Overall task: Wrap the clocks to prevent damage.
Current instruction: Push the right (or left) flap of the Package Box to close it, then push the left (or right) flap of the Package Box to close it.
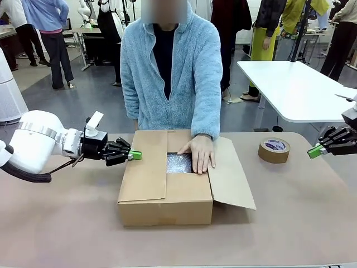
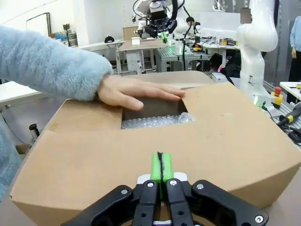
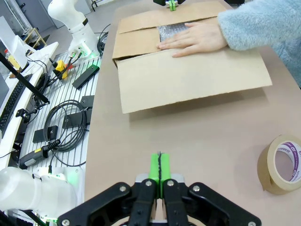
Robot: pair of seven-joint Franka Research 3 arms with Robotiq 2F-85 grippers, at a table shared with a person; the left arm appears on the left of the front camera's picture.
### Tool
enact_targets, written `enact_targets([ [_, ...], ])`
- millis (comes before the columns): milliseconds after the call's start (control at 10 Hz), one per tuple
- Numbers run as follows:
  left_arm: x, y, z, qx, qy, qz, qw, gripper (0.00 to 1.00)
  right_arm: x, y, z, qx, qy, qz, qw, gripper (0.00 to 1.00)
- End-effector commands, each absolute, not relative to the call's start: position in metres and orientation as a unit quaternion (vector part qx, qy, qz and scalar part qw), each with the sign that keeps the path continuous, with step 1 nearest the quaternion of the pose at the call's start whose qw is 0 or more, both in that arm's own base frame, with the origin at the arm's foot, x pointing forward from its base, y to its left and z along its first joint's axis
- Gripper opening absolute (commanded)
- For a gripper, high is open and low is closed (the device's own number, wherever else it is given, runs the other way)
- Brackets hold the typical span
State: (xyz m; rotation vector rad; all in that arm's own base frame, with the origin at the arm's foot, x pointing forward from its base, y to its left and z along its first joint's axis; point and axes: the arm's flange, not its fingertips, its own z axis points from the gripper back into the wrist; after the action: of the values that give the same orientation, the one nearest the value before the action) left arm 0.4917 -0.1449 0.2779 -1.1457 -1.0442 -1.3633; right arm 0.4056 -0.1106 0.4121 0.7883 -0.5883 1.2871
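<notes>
The bubble-wrapped clocks (image 1: 177,163) (image 2: 155,121) (image 3: 170,31) lie inside the cardboard box (image 1: 162,195) (image 2: 221,136) (image 3: 188,80) and show through the gap between its flaps. The box sits at the centre of the worktop (image 1: 290,223) (image 3: 197,136).

Writing: the brown tape roll (image 1: 274,150) (image 3: 281,165) carries a label with bluish print inside its core. The print is too small to read.

Person: one hand (image 1: 199,153) (image 2: 136,92) (image 3: 195,40) lies flat, palm down, with the fingers spread along the right side of the opening. Its fingertips rest on the flap edge beside the bubble wrap. The sleeve is light blue fleece.

Left claw (image 1: 135,154) (image 2: 161,167): the arm is held level and points at the box's left side. The green pads are pressed together with nothing between them. The tip is at the edge of the left flap; contact cannot be confirmed.

Right claw (image 1: 313,151) (image 3: 160,169): it is above the worktop, well apart from the box. The pads are pressed together and empty. The tape roll lies between it and the box.
</notes>
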Motion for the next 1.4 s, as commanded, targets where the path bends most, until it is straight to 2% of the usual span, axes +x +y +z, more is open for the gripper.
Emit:
enact_targets([
  [0,0.493,-0.149,0.276,-0.477,-0.441,-0.556,0.517,0.01,0.407,-0.110,0.411,0.351,-0.265,0.571,0.693,0.01],
  [1000,0.493,-0.149,0.276,-0.477,-0.441,-0.556,0.517,0.01,0.407,-0.110,0.411,0.351,-0.265,0.571,0.693,0.01],
  [1200,0.493,-0.149,0.276,-0.477,-0.441,-0.556,0.517,0.01,0.418,-0.099,0.403,0.365,-0.252,0.584,0.680,0.01],
  [1300,0.493,-0.149,0.276,-0.477,-0.441,-0.556,0.517,0.01,0.426,-0.086,0.382,0.372,-0.242,0.611,0.656,0.01],
])
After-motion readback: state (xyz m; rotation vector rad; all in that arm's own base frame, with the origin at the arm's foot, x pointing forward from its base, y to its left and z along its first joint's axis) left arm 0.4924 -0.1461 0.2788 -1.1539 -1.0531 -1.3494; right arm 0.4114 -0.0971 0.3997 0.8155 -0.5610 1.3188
